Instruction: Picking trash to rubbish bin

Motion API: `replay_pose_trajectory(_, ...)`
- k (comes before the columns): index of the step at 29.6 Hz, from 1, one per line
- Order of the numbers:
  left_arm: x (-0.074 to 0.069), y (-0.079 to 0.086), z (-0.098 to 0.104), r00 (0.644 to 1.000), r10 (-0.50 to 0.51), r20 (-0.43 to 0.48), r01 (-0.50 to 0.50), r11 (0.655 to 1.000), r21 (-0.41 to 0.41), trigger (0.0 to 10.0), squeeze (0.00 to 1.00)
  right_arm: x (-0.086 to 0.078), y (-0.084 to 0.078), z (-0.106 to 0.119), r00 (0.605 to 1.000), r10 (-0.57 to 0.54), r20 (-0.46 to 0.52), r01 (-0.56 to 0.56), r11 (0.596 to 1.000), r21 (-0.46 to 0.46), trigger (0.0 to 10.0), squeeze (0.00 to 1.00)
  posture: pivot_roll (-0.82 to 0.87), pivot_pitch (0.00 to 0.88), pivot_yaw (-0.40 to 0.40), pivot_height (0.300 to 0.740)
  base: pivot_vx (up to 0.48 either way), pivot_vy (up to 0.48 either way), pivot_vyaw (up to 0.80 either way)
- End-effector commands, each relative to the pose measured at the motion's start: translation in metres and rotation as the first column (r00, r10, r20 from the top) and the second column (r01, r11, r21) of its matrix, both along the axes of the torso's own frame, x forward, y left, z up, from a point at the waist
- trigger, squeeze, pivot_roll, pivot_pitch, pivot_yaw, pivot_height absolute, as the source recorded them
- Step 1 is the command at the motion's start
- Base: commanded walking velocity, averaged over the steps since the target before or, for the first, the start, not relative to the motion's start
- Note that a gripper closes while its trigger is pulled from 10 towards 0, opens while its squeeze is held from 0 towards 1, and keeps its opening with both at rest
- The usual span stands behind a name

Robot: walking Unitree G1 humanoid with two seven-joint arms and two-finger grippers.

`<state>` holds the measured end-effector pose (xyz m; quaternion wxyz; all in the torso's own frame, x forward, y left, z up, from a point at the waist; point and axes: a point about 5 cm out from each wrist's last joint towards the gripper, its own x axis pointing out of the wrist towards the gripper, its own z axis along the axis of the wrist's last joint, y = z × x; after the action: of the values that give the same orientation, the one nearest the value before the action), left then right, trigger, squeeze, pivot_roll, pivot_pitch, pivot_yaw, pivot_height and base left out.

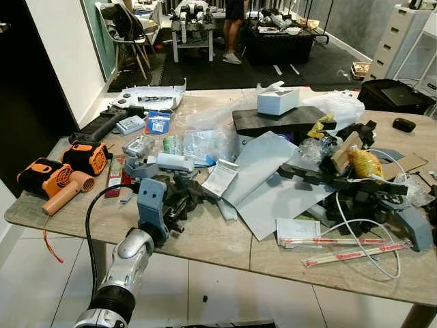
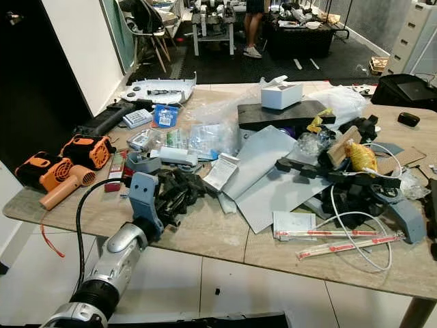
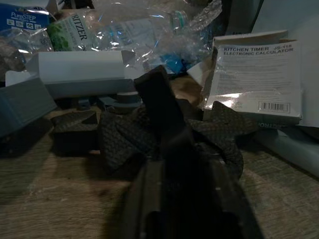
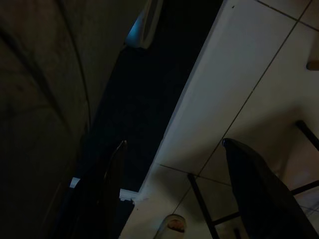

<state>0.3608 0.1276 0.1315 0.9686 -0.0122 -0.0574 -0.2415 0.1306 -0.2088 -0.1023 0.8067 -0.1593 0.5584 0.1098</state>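
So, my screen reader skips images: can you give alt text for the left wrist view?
The left end effector reaches over a tan tabletop onto a dark crumpled mesh piece. Behind lie a kitchen timer packet, a crushed clear bottle and a white box.

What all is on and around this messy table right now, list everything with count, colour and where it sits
Table: one, beige wood-grain top.
Blowers: two, orange and black, robot's left end.
Tissue box: one, white, on a black slab at the far middle.
Grey sheets: two, centre.
Instruction packet: one, white, beside the sheets.
Clear plastic bags: a heap, behind the packet.
Chopstick packs: two, red-striped, near right edge.
Yellow bag: one, right side.
White cable: one, looped, right.
Person: one, legs in the background.
Left gripper: black, on a black mesh piece near the front edge.
Right gripper: open, hanging toward the floor.
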Motion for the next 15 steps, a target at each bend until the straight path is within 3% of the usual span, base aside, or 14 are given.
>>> replay_pose_trajectory(1, -0.004, 0.0, -0.016, 0.998, 0.001, -0.068, -0.002, 1.0, -0.008, 0.0, 0.0, -0.003, 0.009, -0.002, 1.0, 0.014, -0.018, -0.013, 0.999, 0.029, 10.0, 0.0, -0.17, 0.201, 0.064, 0.74, 0.0, 0.0, 0.0)
replay_pose_trajectory(10, -0.004, 0.003, -0.014, 0.998, 0.004, -0.061, -0.005, 1.0, -0.024, 0.0, 0.0, -0.001, 0.015, -0.003, 1.0, 0.025, -0.017, -0.024, 0.999, 0.035, 10.0, 0.0, -0.16, 0.184, 0.066, 0.74, 0.0, 0.0, 0.0)
replay_pose_trajectory(13, -0.004, 0.004, -0.01, 0.999, -0.004, -0.049, 0.0, 0.996, -0.087, 0.0, 0.0, 0.0, 0.015, -0.002, 1.0, 0.026, -0.016, -0.026, 0.999, 0.036, 10.0, 0.0, -0.16, 0.181, 0.065, 0.74, 0.0, 0.0, 0.0)
replay_pose_trajectory(15, -0.004, 0.005, -0.003, 0.998, -0.043, -0.035, 0.034, 0.978, -0.206, 0.0, 0.0, 0.001, 0.015, -0.002, 1.0, 0.027, -0.015, -0.027, 0.999, 0.036, 10.0, 0.0, -0.16, 0.174, 0.065, 0.74, 0.0, 0.0, 0.0)
